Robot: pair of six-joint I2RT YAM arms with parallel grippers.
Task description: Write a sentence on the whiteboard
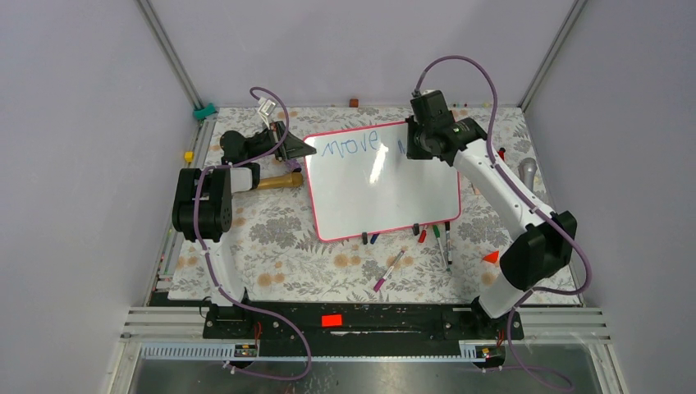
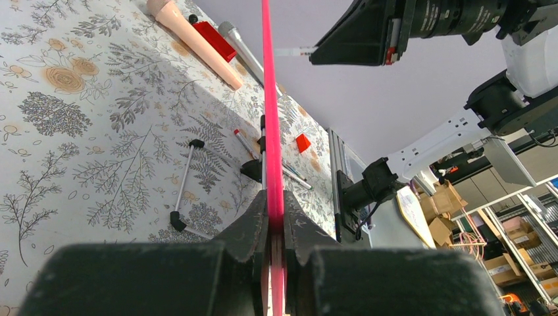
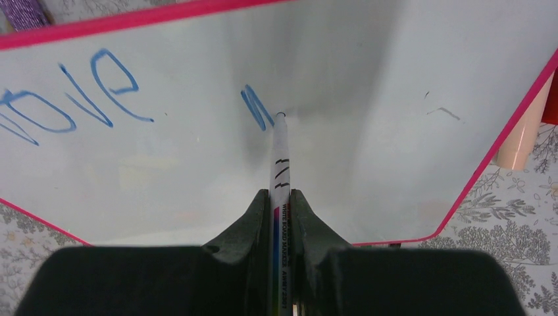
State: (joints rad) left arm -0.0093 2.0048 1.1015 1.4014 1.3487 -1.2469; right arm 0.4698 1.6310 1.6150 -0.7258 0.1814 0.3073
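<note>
The whiteboard point(image 1: 386, 185) is propped up above the floral table, white with a pink-red rim point(image 3: 125, 21). Blue handwriting reading "move" point(image 1: 350, 144) runs along its far edge, the start of the sentence. My left gripper point(image 1: 302, 150) is shut on the board's left rim point(image 2: 272, 164), seen edge-on in the left wrist view. Over the far right of the board my right gripper point(image 3: 281, 194) is shut on a white whiteboard marker point(image 3: 280, 155). Its tip touches the board at a fresh blue stroke point(image 3: 256, 107) to the right of "move".
Several loose markers point(image 1: 388, 271) lie on the floral cloth point(image 1: 279, 238) near the board's front edge. A gold microphone point(image 1: 279, 180) sits left of the board. A small red cone point(image 1: 491, 257) stands by the right arm, and a silver-grey microphone point(image 1: 527, 171) lies at the right.
</note>
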